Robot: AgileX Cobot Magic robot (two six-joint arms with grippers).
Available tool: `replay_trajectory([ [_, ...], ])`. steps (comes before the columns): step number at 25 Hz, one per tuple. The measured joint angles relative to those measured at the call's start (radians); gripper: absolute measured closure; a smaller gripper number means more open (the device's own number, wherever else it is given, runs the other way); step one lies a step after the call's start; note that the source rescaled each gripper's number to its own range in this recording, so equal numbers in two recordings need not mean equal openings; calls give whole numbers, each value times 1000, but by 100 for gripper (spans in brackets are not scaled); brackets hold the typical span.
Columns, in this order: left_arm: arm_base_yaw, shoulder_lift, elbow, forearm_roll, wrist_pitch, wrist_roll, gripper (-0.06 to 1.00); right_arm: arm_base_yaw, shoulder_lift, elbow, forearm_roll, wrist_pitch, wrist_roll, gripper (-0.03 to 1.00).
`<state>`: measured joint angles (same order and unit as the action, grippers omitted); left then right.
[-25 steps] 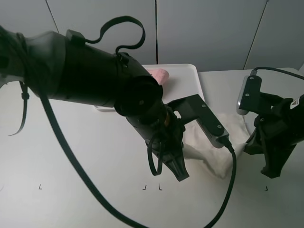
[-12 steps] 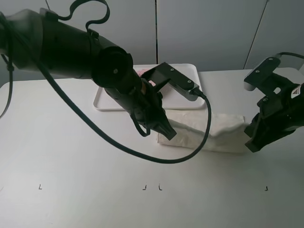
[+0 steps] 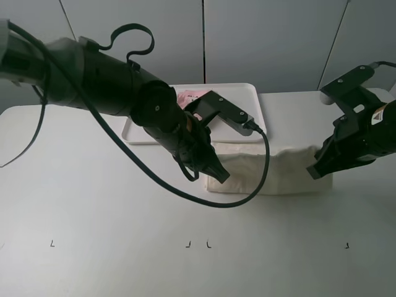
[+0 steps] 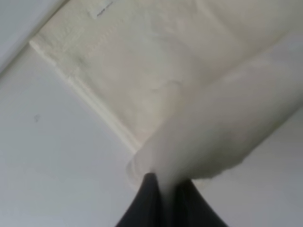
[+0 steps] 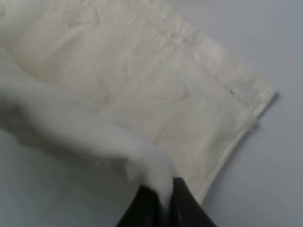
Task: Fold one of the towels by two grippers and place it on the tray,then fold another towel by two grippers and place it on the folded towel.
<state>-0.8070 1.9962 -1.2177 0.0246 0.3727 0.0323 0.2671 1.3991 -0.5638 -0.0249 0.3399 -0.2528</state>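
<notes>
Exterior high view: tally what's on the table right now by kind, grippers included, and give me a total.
Towels: 2, the cream towel on the table and the pink towel on the tray
Trays: 1, the white tray
Grippers: 2, the left gripper and the right gripper, each pinching the cream towel
Total: 5

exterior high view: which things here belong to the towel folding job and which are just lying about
In the job:
- cream towel, pinched at both ends
- left gripper
- right gripper
- pink towel, on the tray, mostly hidden
- tray

Not in it:
- black corner marks on the table
- wall panels
</notes>
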Motion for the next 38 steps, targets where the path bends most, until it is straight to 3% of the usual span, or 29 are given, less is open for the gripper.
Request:
replay_trajectory([
  [12,79,13,0,-4,-92,-32,92,0,159,0,-20,-260,65,97],
  [15,97,13,0,-4,-117,-32,80,0,168,0,-22,-310,65,97],
  [17,99,13,0,-4,-136,-32,64,0,175,0,-24,-330,67,93],
  [19,99,13,0,-4,-147,-32,42,0,181,0,-24,-340,67,78],
  [21,99,13,0,-4,-149,-38,11,-2,183,0,-26,-340,68,51],
  [23,99,13,0,-4,-151,-49,-2,-20,183,0,-16,-340,85,15],
  [25,99,13,0,-8,-132,-54,-5,-46,183,-2,25,-332,103,1],
  [28,101,15,-29,-14,-11,-60,-5,-89,183,-39,100,-232,129,-3],
  [31,121,43,-144,-17,195,-108,-5,-135,203,-127,123,-36,136,-3],
  [35,156,109,-331,-18,391,-170,-5,-173,255,-271,142,227,135,-3],
  [38,158,164,-433,-25,487,-179,-5,-177,274,-340,149,326,141,-3],
])
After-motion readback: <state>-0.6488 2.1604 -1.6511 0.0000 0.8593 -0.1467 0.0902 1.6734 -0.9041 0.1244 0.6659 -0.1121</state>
